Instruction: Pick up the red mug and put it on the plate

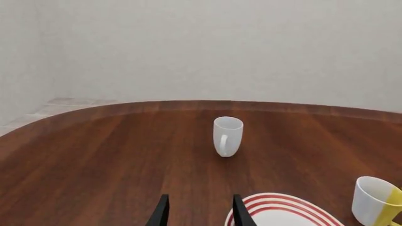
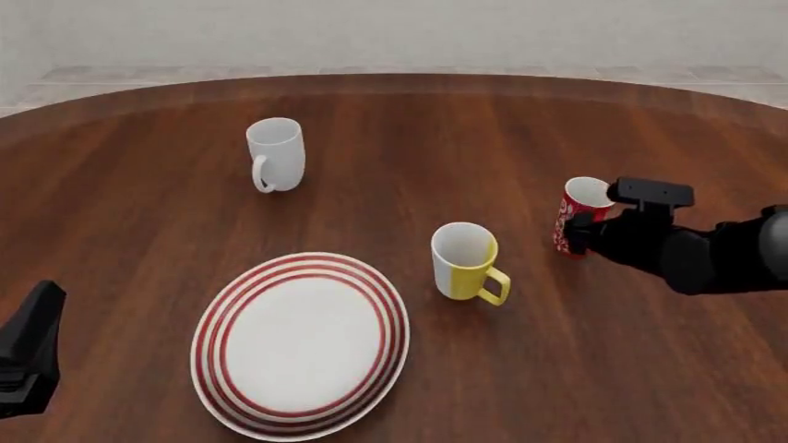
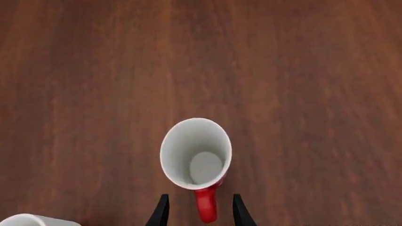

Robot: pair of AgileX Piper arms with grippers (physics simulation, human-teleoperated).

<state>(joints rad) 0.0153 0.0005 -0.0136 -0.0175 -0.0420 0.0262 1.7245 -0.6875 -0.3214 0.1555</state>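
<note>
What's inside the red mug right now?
Nothing shows inside the red mug: the right wrist view shows a bare white interior down to its floor. The near inner wall is hidden by the rim.

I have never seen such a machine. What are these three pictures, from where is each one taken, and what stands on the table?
These are simulator renders of two robot arms at a wooden table. The front view looks down over the table from the arms' side. The other two come from cameras behind each gripper. On the table stand a white mug, a yellow-and-white mug, the striped plate and the red mug. The right gripper is at the red mug: its two black fingers stand apart on either side of the red handle, so nothing is gripped yet. The left gripper is open too, holds nothing, and hangs near the plate's edge.
</note>
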